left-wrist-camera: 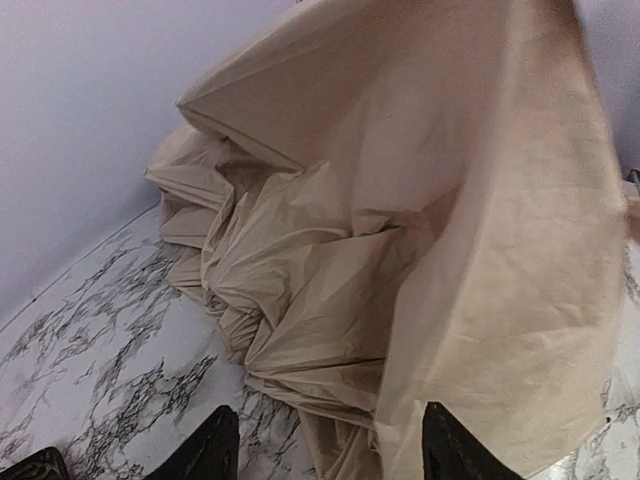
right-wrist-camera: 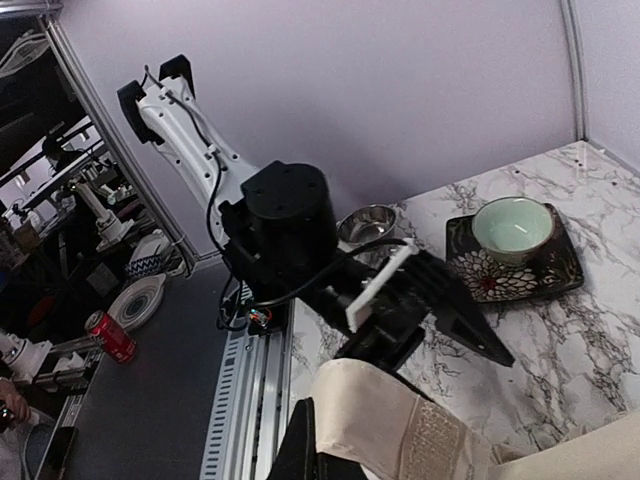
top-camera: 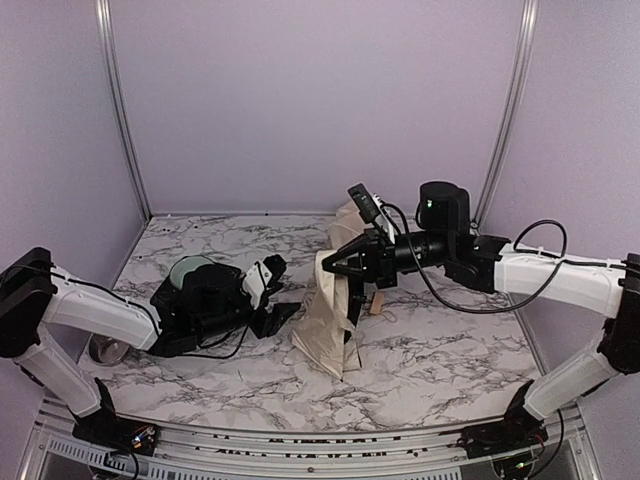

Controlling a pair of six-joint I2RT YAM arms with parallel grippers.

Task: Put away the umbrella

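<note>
The left gripper [top-camera: 280, 318] hovered above the table [top-camera: 450, 350], just left of the umbrella [top-camera: 325, 335], with its fingers spread and nothing between them; in its wrist view the fabric bunched right ahead of the tips. The umbrella sat mid-table as a loose cream heap: collapsed, but not rolled, and no strap showed around it. I judged the task to be at an early to middle stage, with gathering the folds, wrapping them and fastening them not yet done.

The heap ran roughly far to near, its upper edge lifted and the rest draping down to the table. A small tan piece, likely the handle [top-camera: 378, 304], showed at its right side, so the shaft probably pointed that way, though the shaft itself was hidden. The right gripper [top-camera: 333, 262] was clamped on the raised top fold, holding it up above the heap.
</note>
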